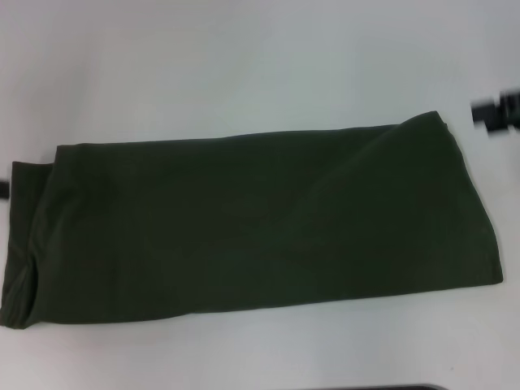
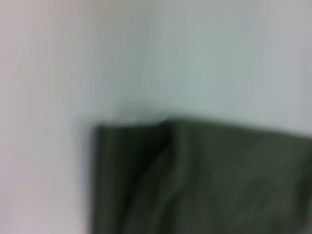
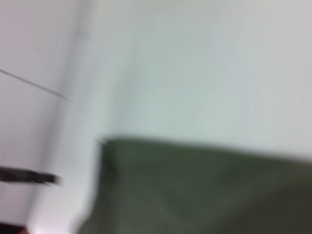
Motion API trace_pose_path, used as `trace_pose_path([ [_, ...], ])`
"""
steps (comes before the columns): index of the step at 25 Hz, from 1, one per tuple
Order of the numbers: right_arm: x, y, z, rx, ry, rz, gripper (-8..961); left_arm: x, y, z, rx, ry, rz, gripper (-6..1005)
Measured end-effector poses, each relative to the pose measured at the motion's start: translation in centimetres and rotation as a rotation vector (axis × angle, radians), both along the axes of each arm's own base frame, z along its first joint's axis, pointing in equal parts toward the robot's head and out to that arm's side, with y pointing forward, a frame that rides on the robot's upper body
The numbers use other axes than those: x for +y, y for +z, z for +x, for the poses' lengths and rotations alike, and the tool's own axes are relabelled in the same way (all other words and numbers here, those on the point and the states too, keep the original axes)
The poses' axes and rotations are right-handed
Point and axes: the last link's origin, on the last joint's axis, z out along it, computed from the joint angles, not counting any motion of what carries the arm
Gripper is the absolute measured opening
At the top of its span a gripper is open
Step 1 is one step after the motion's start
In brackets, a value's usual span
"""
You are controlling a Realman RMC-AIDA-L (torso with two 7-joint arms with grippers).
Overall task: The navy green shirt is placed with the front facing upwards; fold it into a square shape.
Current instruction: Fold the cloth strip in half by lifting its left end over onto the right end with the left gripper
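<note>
The navy green shirt [image 1: 244,223] lies on the white table [image 1: 244,73], folded into a long band running left to right. Only plain fabric shows; the chest letters and neck label are hidden. A folded layer bunches at its left end [image 1: 20,276]. My right gripper [image 1: 497,114] is a dark shape at the right edge of the head view, just beyond the shirt's far right corner and apart from it. A dark bit at the left edge, beside the shirt's left end, is my left gripper [image 1: 3,188]. A shirt corner shows in the left wrist view [image 2: 195,180] and in the right wrist view [image 3: 195,190].
White tabletop surrounds the shirt on all sides. A thin dark strip [image 1: 398,387] shows at the near edge of the head view. A dark bar [image 3: 27,176] lies off to the side in the right wrist view.
</note>
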Motion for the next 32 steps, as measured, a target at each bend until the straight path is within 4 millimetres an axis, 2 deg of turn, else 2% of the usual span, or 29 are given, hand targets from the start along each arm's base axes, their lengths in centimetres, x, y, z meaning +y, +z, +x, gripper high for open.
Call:
trace_pose_path([
  [1,0.2,-0.1,-0.6,0.077,0.038,0.034,675,0.2,0.0,0.3,-0.042,-0.025,0.030,591],
  [4,0.3,-0.7,-1.5,0.236,0.093,0.066,725,0.7,-0.5,0.8,-0.169,-0.080,0.117,588],
  [7,0.3,-1.3,-1.5,0.309,0.107,0.065,776,0.8,-0.9,1.0,-0.253,-0.116,0.177,584],
  [8,0.3,-1.4,-1.5,0.319,0.111,0.071,776,0.7,-1.3,1.2,-0.340,-0.142,0.230,583],
  [14,0.0,-2.0,-1.1,0.303,0.103,0.063,772,0.4,-2.0,0.7,-0.383,-0.067,0.236,580],
  [20,0.2,-2.1,-0.9,0.288,0.098,0.077,766,0.4,-1.0,0.7,-0.395,-0.030,0.218,581],
  [26,0.3,-2.3,-0.8,0.287,0.084,0.082,765,0.2,-1.3,0.8,-0.416,-0.012,0.210,582],
  [32,0.2,-2.3,-0.7,0.283,0.079,0.080,765,0.7,-1.1,0.6,-0.455,0.003,0.296,581],
])
